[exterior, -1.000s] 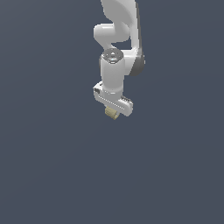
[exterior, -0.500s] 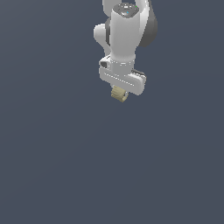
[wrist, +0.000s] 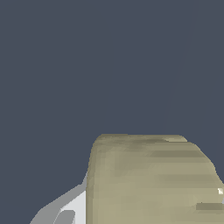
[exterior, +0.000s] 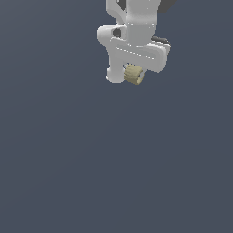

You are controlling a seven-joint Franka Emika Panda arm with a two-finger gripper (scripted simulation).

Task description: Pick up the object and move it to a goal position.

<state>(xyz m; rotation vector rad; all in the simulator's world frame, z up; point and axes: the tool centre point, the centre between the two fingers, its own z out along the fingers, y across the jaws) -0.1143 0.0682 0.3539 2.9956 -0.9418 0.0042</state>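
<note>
Where the exterior view takes in the scene, there is one white arm [exterior: 136, 18] and one small tan cylinder [exterior: 133, 74], and nothing else stands out against the flat dark grey-blue background. The arm comes down from the top edge, which cuts off everything above its last links. At its lower end sits the broad white gripper [exterior: 132, 75], and the cylinder is lodged right under that body, high in the picture and a little to the exterior view's right of centre, lifted clear with nothing beneath it. The cylinder is narrower than the gripper body and shows a faintly ribbed side. The fingers are largely hidden behind the cylinder and the body; they appear to be pinching the cylinder from both sides.

In the wrist view the same cylinder [wrist: 153, 179] fills much of the frame, one only, its ribbed tan side running off the picture's edge so that its full outline cannot be seen. One pale grey-white finger [wrist: 72, 205] shows beside it, touching its flank; the other finger is out of sight. The rest is plain dark background.
</note>
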